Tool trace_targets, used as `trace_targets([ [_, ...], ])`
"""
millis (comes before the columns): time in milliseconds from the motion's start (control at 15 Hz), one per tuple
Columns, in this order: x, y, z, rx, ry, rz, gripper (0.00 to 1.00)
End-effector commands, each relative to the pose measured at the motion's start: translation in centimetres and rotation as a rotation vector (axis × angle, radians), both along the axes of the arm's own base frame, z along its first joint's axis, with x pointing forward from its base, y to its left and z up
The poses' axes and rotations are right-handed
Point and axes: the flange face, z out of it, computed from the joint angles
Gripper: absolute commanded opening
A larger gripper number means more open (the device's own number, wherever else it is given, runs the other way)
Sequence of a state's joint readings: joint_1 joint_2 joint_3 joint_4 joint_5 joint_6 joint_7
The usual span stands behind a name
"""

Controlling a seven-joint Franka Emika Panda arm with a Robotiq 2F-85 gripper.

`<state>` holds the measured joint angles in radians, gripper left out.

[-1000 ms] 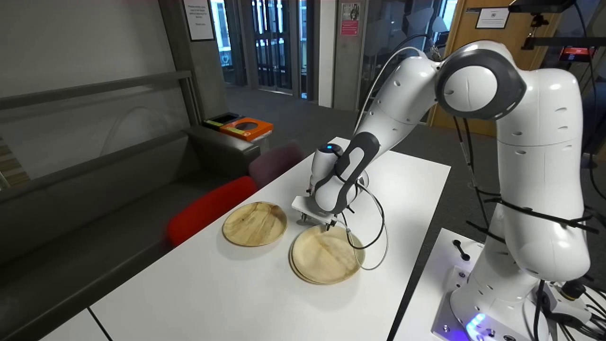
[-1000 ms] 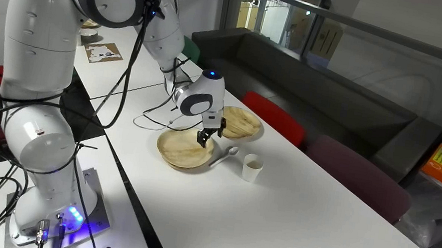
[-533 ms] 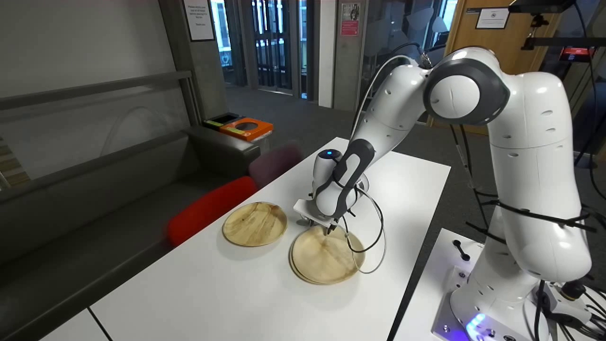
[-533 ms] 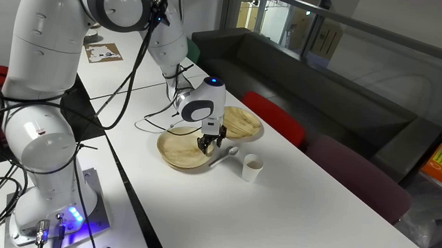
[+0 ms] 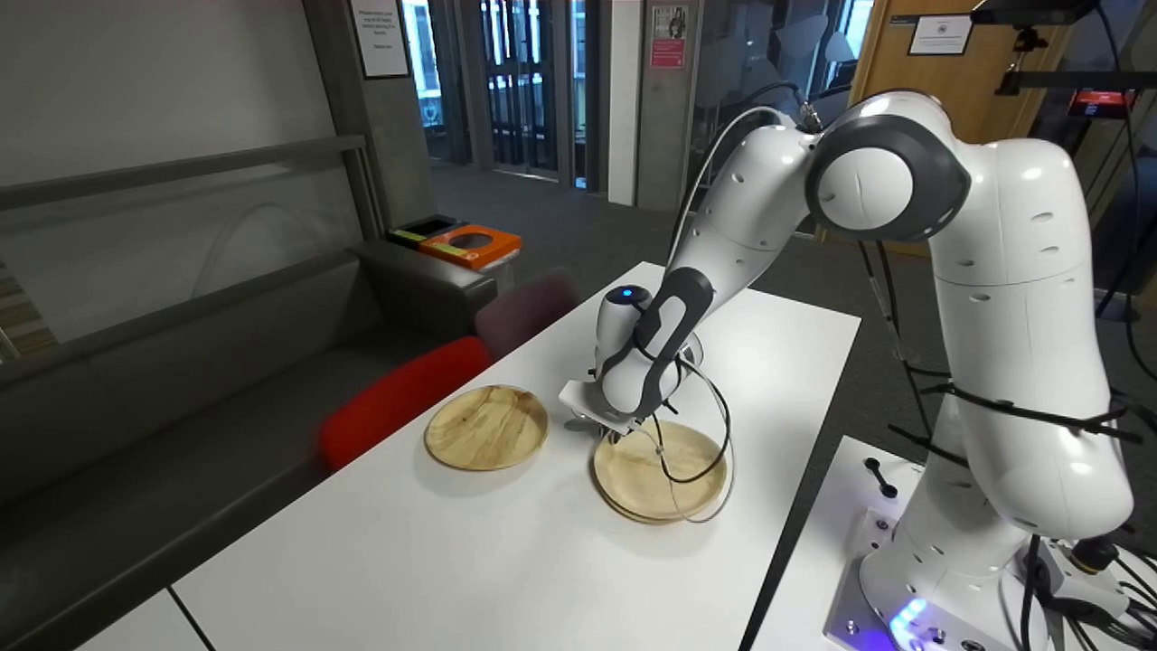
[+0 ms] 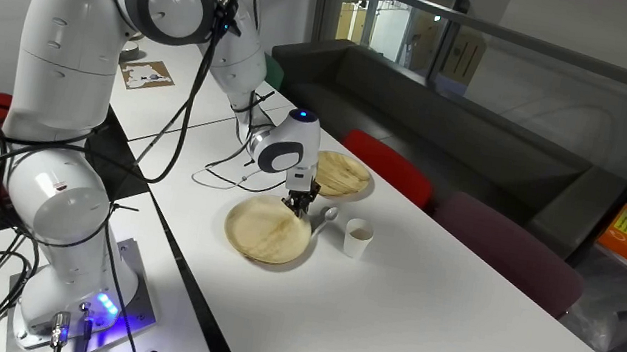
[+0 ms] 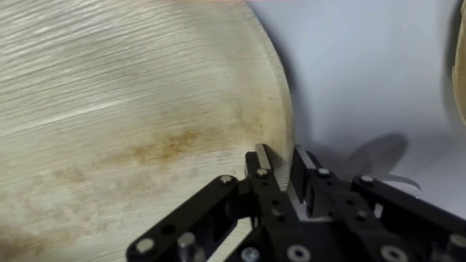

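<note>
My gripper [image 7: 280,150] points down at the rim of a pale wooden plate [image 7: 145,91]. One finger [image 7: 264,156] stands inside the plate and the other outside against the edge, so the rim lies between them. The jaws are close together, but a gap shows between the inner finger and the rim. In both exterior views this round plate [image 5: 655,479] [image 6: 266,231] lies on top of a stack. A second wooden plate [image 5: 488,429] [image 6: 341,174] lies apart, partly behind the gripper [image 6: 300,202]. A spoon [image 6: 329,214] lies beside the stack, its handle end hidden by it.
A white cup [image 6: 358,237] stands near the spoon on the white table [image 6: 453,318]. The arm's loose cables [image 5: 714,407] hang over the stack. A red chair [image 5: 407,398] and a purple chair [image 5: 529,307] stand along the table edge, with a dark sofa beyond.
My gripper has come down a little and its jaws have drawn much closer around the rim. The plate stack has slid away from the lone plate and over the spoon's handle end.
</note>
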<state>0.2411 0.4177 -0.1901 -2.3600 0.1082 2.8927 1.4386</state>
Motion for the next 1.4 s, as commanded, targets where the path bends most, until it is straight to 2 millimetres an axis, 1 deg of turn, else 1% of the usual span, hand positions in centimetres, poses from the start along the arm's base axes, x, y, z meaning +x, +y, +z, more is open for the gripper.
trace_targets([
  [0, 0.26, 0.04, 0.41, -0.018, -0.015, -0.012, 0.46],
  [67, 0.23, 0.09, 0.43, -0.021, -0.016, -0.011, 0.5],
  [200, 0.2, 0.07, 0.34, -0.026, -0.014, -0.01, 0.66],
  [467, 0.13, 0.21, 0.14, -0.034, -0.01, -0.009, 0.93],
  [533, 0.07, 0.26, 0.11, -0.035, -0.01, -0.009, 0.98],
  [600, 0.05, 0.3, 0.1, -0.037, -0.009, -0.01, 0.94],
  [667, 0.04, 0.37, 0.14, -0.038, -0.009, -0.011, 0.66],
  [733, 0.03, 0.44, 0.16, -0.039, -0.009, -0.01, 0.69],
  [800, 0.02, 0.51, 0.18, -0.039, -0.01, -0.01, 0.68],
  [867, -0.01, 0.58, 0.24, -0.039, -0.011, -0.01, 0.62],
  [1000, -0.05, 0.66, 0.35, -0.04, -0.013, -0.011, 0.47],
  [1067, -0.08, 0.69, 0.39, -0.041, -0.015, -0.01, 0.41],
  [1133, -0.09, 0.7, 0.44, -0.042, -0.015, -0.009, 0.42],
  [1267, -0.09, 0.73, 0.53, -0.043, -0.017, -0.008, 0.38],
  [1333, -0.11, 0.76, 0.58, -0.045, -0.018, -0.006, 0.42],
])
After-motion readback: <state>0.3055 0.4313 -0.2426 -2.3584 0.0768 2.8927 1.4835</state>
